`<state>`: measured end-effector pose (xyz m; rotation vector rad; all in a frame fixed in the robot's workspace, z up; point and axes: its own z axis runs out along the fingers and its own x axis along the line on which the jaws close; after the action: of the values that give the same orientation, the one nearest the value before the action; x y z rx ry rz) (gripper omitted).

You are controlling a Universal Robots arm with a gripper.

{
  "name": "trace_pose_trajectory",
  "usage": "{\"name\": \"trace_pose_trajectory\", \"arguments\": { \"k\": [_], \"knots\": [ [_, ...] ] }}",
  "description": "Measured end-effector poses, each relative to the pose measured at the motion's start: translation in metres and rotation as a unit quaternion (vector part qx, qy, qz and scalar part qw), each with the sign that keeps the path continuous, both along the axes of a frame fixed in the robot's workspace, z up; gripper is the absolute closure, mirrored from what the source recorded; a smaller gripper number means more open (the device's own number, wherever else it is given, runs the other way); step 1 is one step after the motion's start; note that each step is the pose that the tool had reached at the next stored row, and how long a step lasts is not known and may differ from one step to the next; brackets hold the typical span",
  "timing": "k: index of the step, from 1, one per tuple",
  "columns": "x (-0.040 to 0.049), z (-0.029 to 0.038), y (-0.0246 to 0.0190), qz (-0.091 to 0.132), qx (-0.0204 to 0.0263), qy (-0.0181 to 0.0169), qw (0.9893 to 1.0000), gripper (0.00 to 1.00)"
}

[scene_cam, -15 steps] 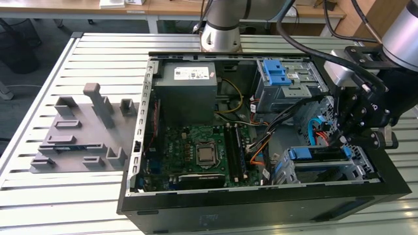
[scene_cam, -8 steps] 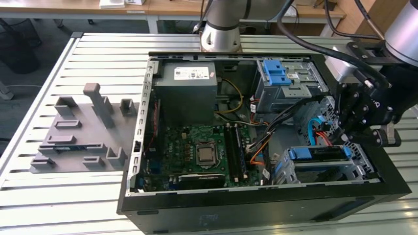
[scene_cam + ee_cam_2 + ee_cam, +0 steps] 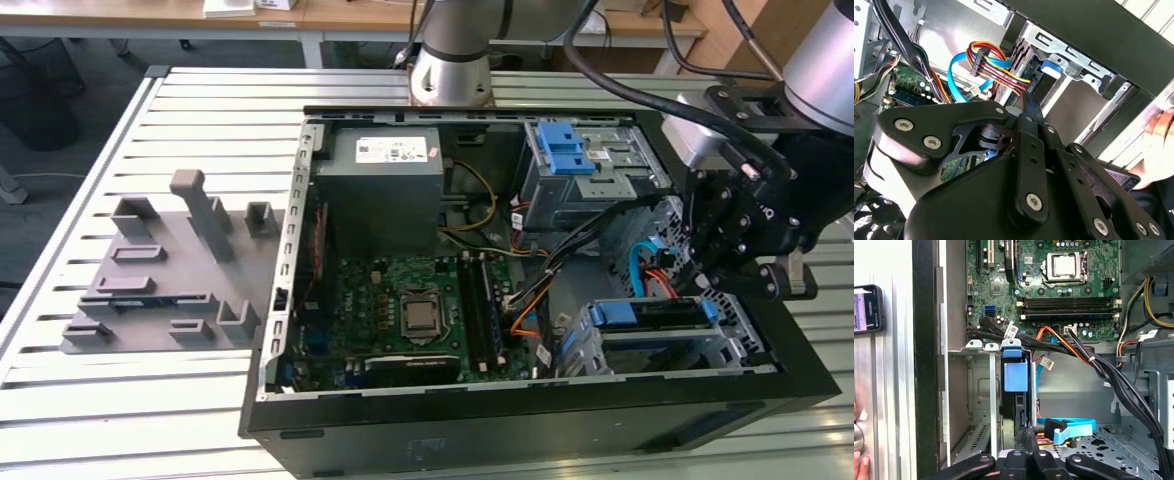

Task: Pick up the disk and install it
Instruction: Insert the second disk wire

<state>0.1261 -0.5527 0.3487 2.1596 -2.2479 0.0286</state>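
Note:
The disk (image 3: 650, 314), with its bright blue carrier frame, sits slotted in the silver drive cage (image 3: 727, 350) at the case corner on the exterior view's right. In the first wrist view I see the disk (image 3: 1015, 376) edge-on, its blue tab toward the motherboard. My gripper (image 3: 1026, 434) is shut, its thin fingertips together at the disk's cable end; I cannot tell whether they touch it. In the second wrist view the gripper (image 3: 1027, 98) points at the blue carrier end (image 3: 1052, 67). In the exterior view the gripper (image 3: 754, 272) hangs over the case's side wall beside the cage.
The open case holds a motherboard (image 3: 407, 300), a grey power-supply box (image 3: 387, 165), a perforated cage with a blue latch (image 3: 577, 150) and bundles of cables (image 3: 1094, 360). A blue flat cable (image 3: 1070, 427) lies by the fingers. A grey fixture (image 3: 160, 285) stands left. A hand (image 3: 1160, 135) and phone (image 3: 866, 307) are outside the case.

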Motion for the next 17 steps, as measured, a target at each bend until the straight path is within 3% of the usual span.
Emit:
{"name": "trace_pose_trajectory", "arguments": {
  "k": [17],
  "knots": [
    [-0.0052, 0.0001, 0.0, 0.0, 0.0, 0.0, 1.0, 0.89]
  ]
}}
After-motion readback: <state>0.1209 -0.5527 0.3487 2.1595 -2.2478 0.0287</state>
